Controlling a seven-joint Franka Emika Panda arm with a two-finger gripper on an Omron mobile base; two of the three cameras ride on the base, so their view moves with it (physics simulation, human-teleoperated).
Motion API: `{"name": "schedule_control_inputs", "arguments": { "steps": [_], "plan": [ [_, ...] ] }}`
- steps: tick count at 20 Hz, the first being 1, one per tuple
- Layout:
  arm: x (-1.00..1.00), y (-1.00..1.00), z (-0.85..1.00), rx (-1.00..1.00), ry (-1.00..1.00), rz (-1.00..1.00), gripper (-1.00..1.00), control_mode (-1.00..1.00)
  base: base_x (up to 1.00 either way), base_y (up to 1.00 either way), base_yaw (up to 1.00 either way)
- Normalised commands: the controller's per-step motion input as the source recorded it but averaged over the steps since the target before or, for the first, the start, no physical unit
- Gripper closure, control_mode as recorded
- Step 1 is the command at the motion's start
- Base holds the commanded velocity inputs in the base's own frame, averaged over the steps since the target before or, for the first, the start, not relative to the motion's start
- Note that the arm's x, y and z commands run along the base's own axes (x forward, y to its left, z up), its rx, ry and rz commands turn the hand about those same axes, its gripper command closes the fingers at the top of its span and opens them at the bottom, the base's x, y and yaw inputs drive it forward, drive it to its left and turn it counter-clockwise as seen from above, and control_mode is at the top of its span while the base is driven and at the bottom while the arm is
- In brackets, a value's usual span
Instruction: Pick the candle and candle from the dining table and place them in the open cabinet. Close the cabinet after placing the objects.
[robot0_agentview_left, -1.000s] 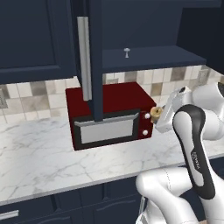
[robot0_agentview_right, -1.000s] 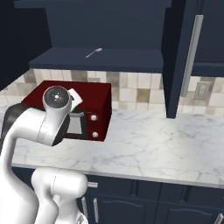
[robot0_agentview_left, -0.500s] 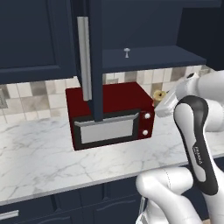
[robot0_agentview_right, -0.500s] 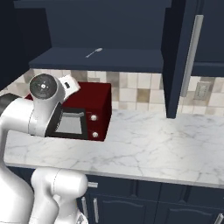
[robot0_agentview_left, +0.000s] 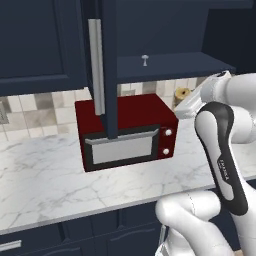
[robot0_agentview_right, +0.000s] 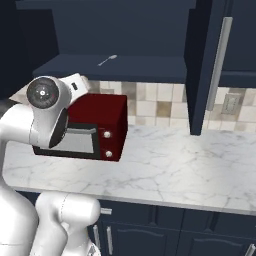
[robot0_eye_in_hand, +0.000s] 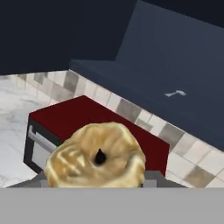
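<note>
While raised beside the red microwave, the gripper is clamped on the golden-tan candle — held between its fingers. Open cabinet shelf lies beyond the fingertips — small silver item on it.

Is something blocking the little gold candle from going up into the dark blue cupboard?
Nothing visible blocks it. The squat golden-tan candle sits held in the gripper, above the red microwave. Ahead, the dark navy wall cabinet's shelf lies open, holding a small silver spoon-like thing. The open door hangs off to the side.
</note>
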Motion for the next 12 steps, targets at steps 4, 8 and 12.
{"name": "schedule_control_inputs", "arguments": {
  "steps": [4,8,12],
  "plan": [
    [0.42,0.0,0.48,0.05,0.0,0.0,1.0,-1.0,0.0,0.0,0.0],
    [0.53,0.0,0.46,0.09,0.0,0.0,1.0,-1.0,0.0,0.0,0.0],
    [0.48,0.01,0.23,0.12,0.0,-0.04,1.0,-1.0,0.0,0.0,0.0]
  ]
}}
